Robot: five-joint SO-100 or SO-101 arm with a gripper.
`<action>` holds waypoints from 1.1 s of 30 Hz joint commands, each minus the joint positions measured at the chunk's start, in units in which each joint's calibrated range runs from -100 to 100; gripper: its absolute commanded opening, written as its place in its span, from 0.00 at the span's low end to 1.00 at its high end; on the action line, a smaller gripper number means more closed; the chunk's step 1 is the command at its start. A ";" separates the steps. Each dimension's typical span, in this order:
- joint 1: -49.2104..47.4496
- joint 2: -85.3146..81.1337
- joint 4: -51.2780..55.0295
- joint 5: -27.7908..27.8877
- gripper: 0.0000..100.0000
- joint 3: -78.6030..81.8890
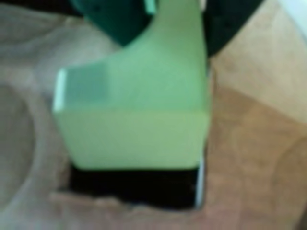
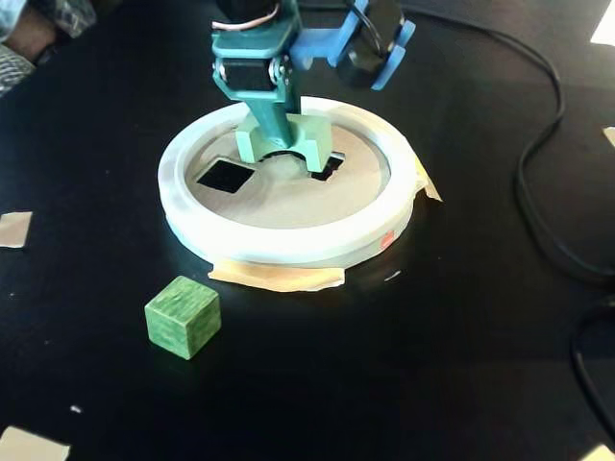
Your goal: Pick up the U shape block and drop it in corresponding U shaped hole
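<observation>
My gripper (image 2: 281,123) is shut on a light green U-shaped block (image 2: 285,140), its two legs pointing down. I hold it over the round wooden board (image 2: 288,206) inside the white ring (image 2: 288,245). The block's legs reach down to the board at a dark cutout (image 2: 327,169), partly hidden behind the block. In the wrist view the block (image 1: 139,115) fills the middle, with the black opening (image 1: 134,187) just below its end. The gripper (image 1: 177,12) grips its top; whether the legs are inside the hole I cannot tell.
A square hole (image 2: 225,176) lies in the board left of the block. A dark green cube (image 2: 183,316) sits on the black table in front of the ring. Tape holds the ring down. Black cables (image 2: 538,163) run along the right side.
</observation>
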 commanded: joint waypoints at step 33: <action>2.43 -10.50 0.99 12.16 0.68 -5.92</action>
